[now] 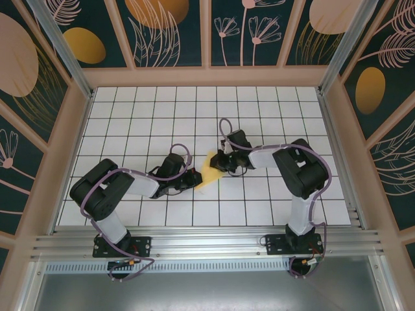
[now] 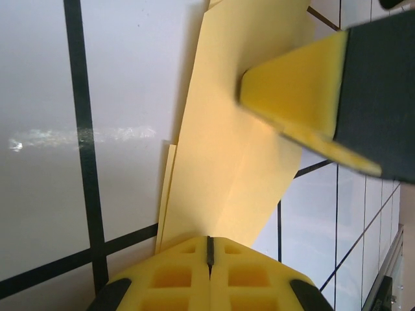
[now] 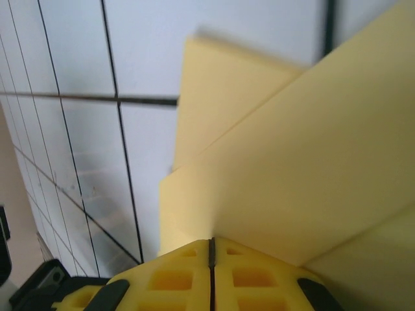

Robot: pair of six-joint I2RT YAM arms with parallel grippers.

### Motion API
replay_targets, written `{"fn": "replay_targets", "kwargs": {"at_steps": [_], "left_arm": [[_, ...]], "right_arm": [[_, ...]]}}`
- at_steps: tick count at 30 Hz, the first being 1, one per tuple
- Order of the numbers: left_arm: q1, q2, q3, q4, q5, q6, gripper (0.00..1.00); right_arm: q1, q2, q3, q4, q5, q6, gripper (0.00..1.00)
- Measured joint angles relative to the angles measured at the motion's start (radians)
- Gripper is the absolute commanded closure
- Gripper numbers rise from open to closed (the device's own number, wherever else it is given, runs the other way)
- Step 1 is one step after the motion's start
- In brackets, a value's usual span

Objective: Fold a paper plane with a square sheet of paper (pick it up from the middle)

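- The folded yellow paper (image 1: pixel 209 170) is at mid-desk, between my two arms.
- My left end effector (image 1: pixel 193 181) is clamped on one end of it, and my right end effector (image 1: pixel 218 162) is shut over its face.
- White grid-tiled desk (image 1: pixel 130 116); teal floral walls (image 1: pixel 175 32) around.

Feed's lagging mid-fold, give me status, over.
Left gripper shut on yellow paper. Right gripper shut over its face. Paper partly folded, layers showing. Nothing in the way seen.

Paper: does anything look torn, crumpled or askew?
No tears or crumples. The folded paper is pinched by the left pincer and pressed by the right pincer, both shut. Its layers sit slightly askew: a lower edge peeks out.
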Motion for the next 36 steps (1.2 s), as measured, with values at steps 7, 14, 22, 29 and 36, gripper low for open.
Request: {"fn": "replay_targets", "kwargs": {"at_steps": [7,14,22,29,36], "left_arm": [[-0.001,0.000,-0.006,0.014,-0.001,0.003,1.00],[-0.001,0.000,-0.006,0.020,-0.001,0.011,1.00],[-0.001,0.000,-0.004,0.020,0.000,0.015,1.00],[-0.001,0.000,0.001,0.009,0.001,0.018,1.00],[-0.001,-0.003,0.011,-0.014,0.001,0.022,1.00]], "right_arm": [[-0.103,0.017,0.021,-0.008,-0.016,-0.026,0.89],[-0.180,0.036,0.060,-0.042,-0.040,-0.061,0.87],[-0.211,-0.031,0.072,-0.095,0.010,-0.086,0.85],[-0.063,-0.106,0.064,-0.039,-0.003,-0.058,0.89],[0.004,-0.011,0.040,-0.016,0.000,-0.023,0.90]]}}
